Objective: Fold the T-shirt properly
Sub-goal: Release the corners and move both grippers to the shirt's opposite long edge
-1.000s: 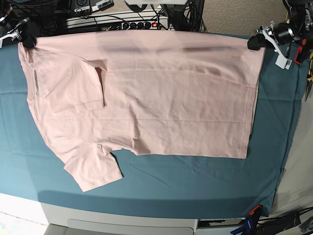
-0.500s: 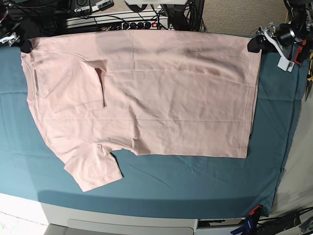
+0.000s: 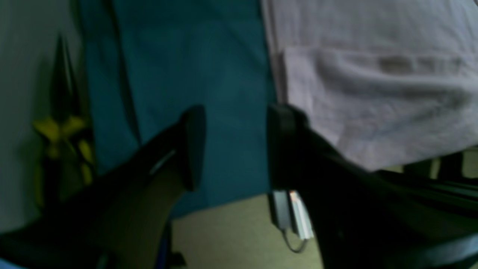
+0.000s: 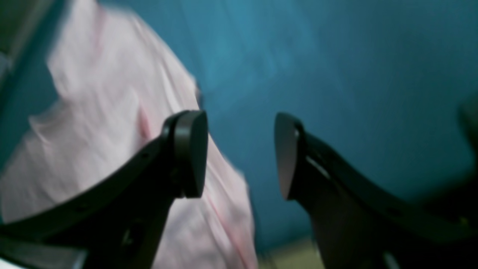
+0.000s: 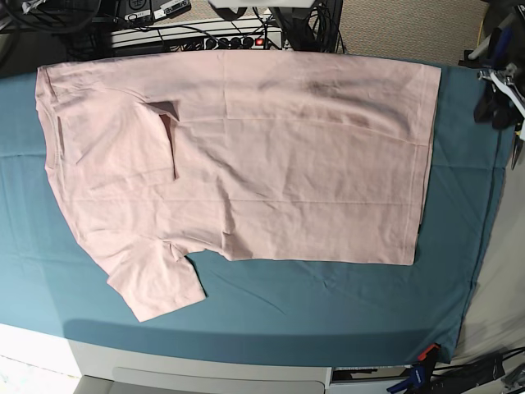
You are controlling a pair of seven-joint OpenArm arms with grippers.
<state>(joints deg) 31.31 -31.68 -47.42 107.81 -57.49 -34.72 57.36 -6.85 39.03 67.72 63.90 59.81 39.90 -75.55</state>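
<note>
The pale pink T-shirt (image 5: pixel 246 156) lies flat on the counter, which is covered with a teal table cloth (image 5: pixel 344 304). Its body reaches from the left side to near the right side in the base view, and one short sleeve (image 5: pixel 156 283) points toward the near edge on the left. A dark smudge of lettering shows faintly through the fabric along the far edge. The left claw (image 3: pixel 233 149) hangs over the teal cloth just beside the shirt's hem corner; its two black fingers (image 3: pixel 192 145) stand apart with nothing between them. The right claw (image 4: pixel 241 153) is also parted and empty, with the pink fabric (image 4: pixel 112 123) below on one side and bare cloth on the other. In the base view the left arm's end (image 5: pixel 496 98) is seen, off the shirt at the right edge. Yellow-handled pliers (image 3: pixel 65 138) lie beyond the cloth.
</note>
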